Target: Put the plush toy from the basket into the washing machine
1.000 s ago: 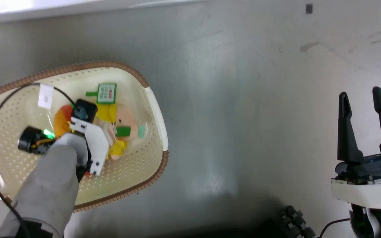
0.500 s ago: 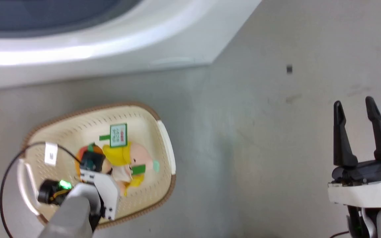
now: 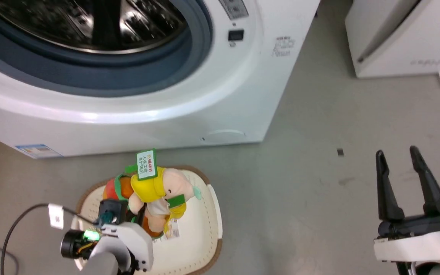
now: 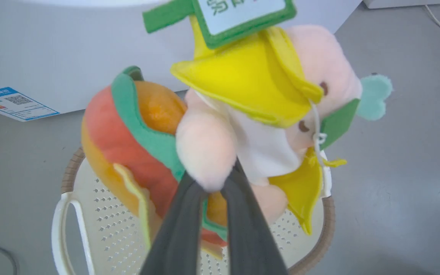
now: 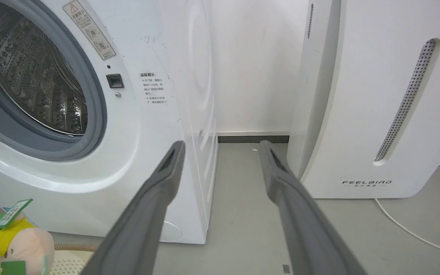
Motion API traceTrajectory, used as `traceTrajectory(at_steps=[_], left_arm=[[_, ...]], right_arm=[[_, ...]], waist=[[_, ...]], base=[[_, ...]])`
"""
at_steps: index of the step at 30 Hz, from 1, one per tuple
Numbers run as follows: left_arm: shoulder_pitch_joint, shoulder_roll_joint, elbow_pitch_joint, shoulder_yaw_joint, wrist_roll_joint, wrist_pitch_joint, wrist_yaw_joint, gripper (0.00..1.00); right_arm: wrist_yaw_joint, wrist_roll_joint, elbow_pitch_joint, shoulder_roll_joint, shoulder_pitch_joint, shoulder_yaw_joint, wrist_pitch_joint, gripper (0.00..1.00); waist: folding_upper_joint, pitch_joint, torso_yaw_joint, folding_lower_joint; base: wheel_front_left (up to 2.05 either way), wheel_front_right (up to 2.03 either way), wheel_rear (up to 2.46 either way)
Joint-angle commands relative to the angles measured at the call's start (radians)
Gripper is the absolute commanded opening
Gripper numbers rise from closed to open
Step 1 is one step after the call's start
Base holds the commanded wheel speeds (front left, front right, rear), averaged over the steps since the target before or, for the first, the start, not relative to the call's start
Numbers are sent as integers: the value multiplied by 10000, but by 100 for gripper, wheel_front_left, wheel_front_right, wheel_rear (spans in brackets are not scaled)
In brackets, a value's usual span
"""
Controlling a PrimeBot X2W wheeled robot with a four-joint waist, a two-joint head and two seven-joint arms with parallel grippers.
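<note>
— So, where's the plush toy?
— Clamped in the left tool. Its two dark fingers are pressed close together on a peach-pink limb at the toy's underside. In the wrist view the burger half hangs to the left, and the yellow part and the face are to the right.
— And the paper tag?
— Green and white, standing up at the top of the toy.
— Is the toy out of the basket?
— It's over it, and the basket sits on the grey floor. The toy is lifted clear off the perforated bottom.
— How about the washing machine?
— Just beyond the basket. The porthole is uncovered, with a grey rubber seal round the shiny steel drum. A blue-edged label sits low on its front.
— The other arm?
— The right tool hangs well off to the right above bare floor, fingers spread apart with nothing between them. Its wrist view looks into the gap between the washing machine and a white appliance lettered FEELBIRD. A white cable trails on the floor beside that.
</note>
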Motion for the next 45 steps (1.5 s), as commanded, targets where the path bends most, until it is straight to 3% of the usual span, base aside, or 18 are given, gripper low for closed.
traceTrajectory(at_steps=[1, 8, 17, 25, 32, 39, 45], left_arm=[[470, 55, -533, 161, 4, -52, 111, 0], [2005, 28, -3333, 915, 241, -53, 495, 0], [2945, -88, -6549, 1763, 585, -54, 413, 0], [2016, 728, -8421, 2191, 1151, -20, 163, 0], [-547, 2061, -8315, 2539, 1215, 1280, -150, 0], [-3623, 3388, -7031, 2311, 1243, 2432, -458, 0], [-6022, 4125, -5716, 1751, 1316, 3033, -540, 0]], right_arm=[[-9, -99, 58, 5, 143, 7, -45, 100], [-9, -78, 169, 5, 564, 16, -45, 100], [-9, 46, 178, 5, 770, 83, -45, 100], [-9, 261, -29, 5, 442, 101, -46, 100], [-9, 537, -130, 5, -157, 151, -46, 100], [-9, 841, -242, 5, -792, 202, -46, 100], [-9, 1159, -317, 5, -1197, 250, -46, 100]], waist=[[0, -669, 314, 1], [0, -1438, 435, 1], [0, -1707, 298, 1], [0, -679, -195, 1], [0, 907, -837, 1], [0, 2477, -1406, 1], [0, 3571, -1722, 1]], base=[[0, 0, 0], [0, 0, 0], [0, 0, 0], [0, 0, 0], [0, 0, 0], [0, 0, 0], [0, 0, 0]])
